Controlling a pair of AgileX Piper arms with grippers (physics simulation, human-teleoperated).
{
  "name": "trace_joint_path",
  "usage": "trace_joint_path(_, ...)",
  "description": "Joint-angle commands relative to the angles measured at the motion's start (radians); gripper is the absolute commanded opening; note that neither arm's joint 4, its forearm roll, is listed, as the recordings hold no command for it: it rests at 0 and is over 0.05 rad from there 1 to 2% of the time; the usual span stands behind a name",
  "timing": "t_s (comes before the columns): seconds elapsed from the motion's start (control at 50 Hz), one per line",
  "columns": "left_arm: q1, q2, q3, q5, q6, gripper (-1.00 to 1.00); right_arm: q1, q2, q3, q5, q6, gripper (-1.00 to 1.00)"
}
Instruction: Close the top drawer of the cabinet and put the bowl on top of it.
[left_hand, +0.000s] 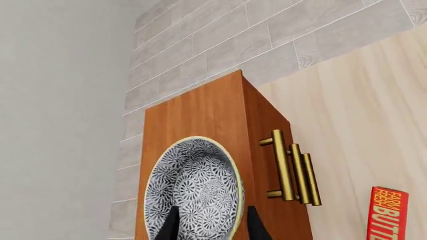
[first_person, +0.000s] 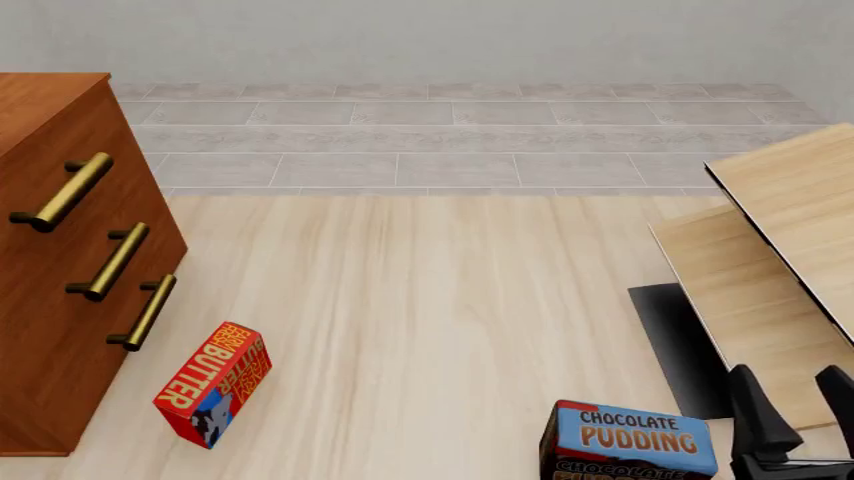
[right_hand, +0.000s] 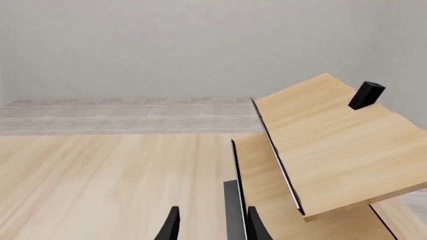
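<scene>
Bowl (left_hand: 195, 189) sits within cabinet (left_hand: 200, 117) top's edges; both hands (left_hand: 213, 226) (first_person: 790, 405) open, empty.

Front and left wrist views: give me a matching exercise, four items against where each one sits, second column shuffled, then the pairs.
Items:
1. bowl
2. butter box
3. pudding box
4. top drawer

Places:
A. on the table, near the right end effector
B. shut, flush with the two drawers below it
C. on the flat top of the cabinet
D. tilted on the table, just in front of the cabinet's lowest drawer

Pairs: 1-C, 2-D, 3-A, 4-B
</scene>
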Motion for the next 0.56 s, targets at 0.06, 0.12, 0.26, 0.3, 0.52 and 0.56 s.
trace_joint_path(0.06,-0.025,-0.028,-0.068,0.043,0.000,1.00,0.000,-0.005,0.001,0.001,0.002,1.00)
trace_joint_path(0.12,-0.031,-0.037,-0.062,0.044,0.003,1.00,-0.001,-0.007,0.002,0.002,0.002,1.00)
trace_joint_path(0.26,-0.047,-0.062,-0.053,0.044,0.009,1.00,0.000,-0.015,0.000,0.009,0.005,1.00)
trace_joint_path(0.3,-0.047,-0.064,-0.054,0.044,0.012,1.00,0.000,-0.018,0.000,0.012,0.006,1.00)
trace_joint_path(0.52,-0.122,-0.118,-0.024,0.044,0.023,1.00,-0.003,-0.026,-0.004,0.022,0.014,1.00)
trace_joint_path(0.56,-0.148,-0.130,-0.020,0.044,0.020,1.00,-0.002,-0.027,-0.002,0.019,0.013,1.00)
